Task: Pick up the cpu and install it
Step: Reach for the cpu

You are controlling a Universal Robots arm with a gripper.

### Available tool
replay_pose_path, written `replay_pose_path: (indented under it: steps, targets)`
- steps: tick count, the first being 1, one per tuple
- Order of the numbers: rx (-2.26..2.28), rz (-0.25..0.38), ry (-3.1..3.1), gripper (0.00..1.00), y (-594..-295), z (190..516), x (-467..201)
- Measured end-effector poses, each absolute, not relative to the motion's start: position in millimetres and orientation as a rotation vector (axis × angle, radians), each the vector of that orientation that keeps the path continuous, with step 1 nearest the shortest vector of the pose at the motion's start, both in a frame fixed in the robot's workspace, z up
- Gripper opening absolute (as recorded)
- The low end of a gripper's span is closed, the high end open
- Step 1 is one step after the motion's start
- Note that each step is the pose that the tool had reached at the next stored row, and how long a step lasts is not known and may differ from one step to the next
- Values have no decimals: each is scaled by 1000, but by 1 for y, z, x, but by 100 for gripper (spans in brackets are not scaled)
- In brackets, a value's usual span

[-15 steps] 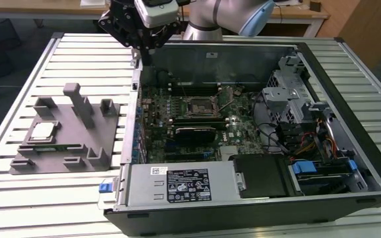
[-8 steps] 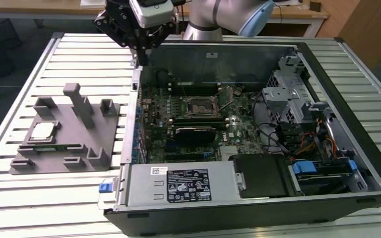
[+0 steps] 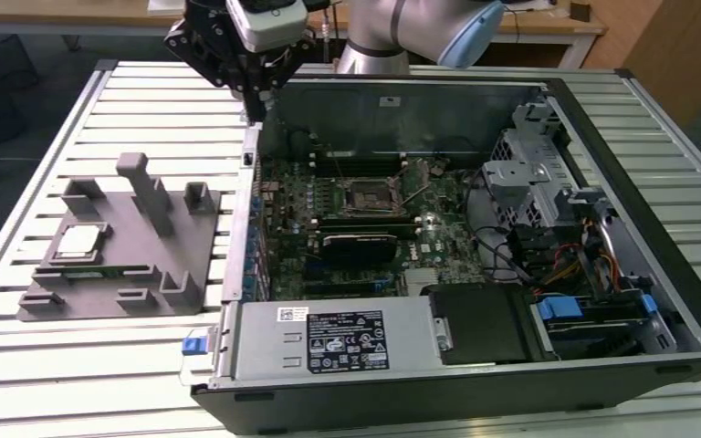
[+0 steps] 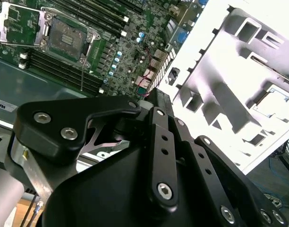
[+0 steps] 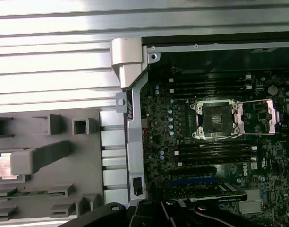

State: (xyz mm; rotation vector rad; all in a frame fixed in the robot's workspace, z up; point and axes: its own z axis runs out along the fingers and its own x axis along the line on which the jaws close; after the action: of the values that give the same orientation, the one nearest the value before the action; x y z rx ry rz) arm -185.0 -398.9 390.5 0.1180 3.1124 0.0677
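The cpu (image 3: pixel 79 241) is a small pale silver square lying flat in a recess of the grey tray (image 3: pixel 120 283), at the exterior view's left. In the first wrist view the cpu (image 5: pixel 5 166) lies in the tray (image 5: pixel 88 156). The black socket frame (image 3: pixel 369 193) with its metal rim sits on the green motherboard inside the open computer case, and in both wrist views (image 5: pixel 215 119) (image 4: pixel 69 36) it holds no chip. My gripper (image 3: pixel 256 111) hangs above the case's far left corner, shut and holding nothing, far from the cpu.
The open case (image 3: pixel 643 274) holds a drive cage, cables and a power supply (image 3: pixel 326 342). Upright posts (image 3: pixel 143 182) rise from the tray. Everything rests on a slatted metal table (image 3: pixel 34 365). The case's metal side wall (image 5: pixel 135 142) stands between tray and motherboard.
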Motion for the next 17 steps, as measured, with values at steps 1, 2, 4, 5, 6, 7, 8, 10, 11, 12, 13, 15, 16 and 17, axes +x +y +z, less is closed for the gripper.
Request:
replay_pose_path:
  steps: [1,2,4,5,6,7,8,10,11,12,13,15,16,17]
  targets:
    - [118,68,3113,11,-399,390,-186]
    - [118,68,3112,11,-399,390,-187]
    - [118,68,3112,11,-399,390,-188]
    - [118,68,3112,11,-399,390,-189]
    - [118,68,3113,11,-399,390,-190]
    - [118,68,3113,11,-399,390,-191]
    - [118,68,3112,11,-399,390,-192]
    - [118,68,3112,11,-399,390,-193]
    - [118,68,3112,11,-399,390,-194]
    - [118,68,3112,11,-399,390,-195]
    - [118,68,3112,11,-399,390,-196]
    - [118,68,3112,11,-399,390,-197]
    - [118,68,3112,11,-399,390,-198]
    - [118,68,3112,11,-399,390,-198]
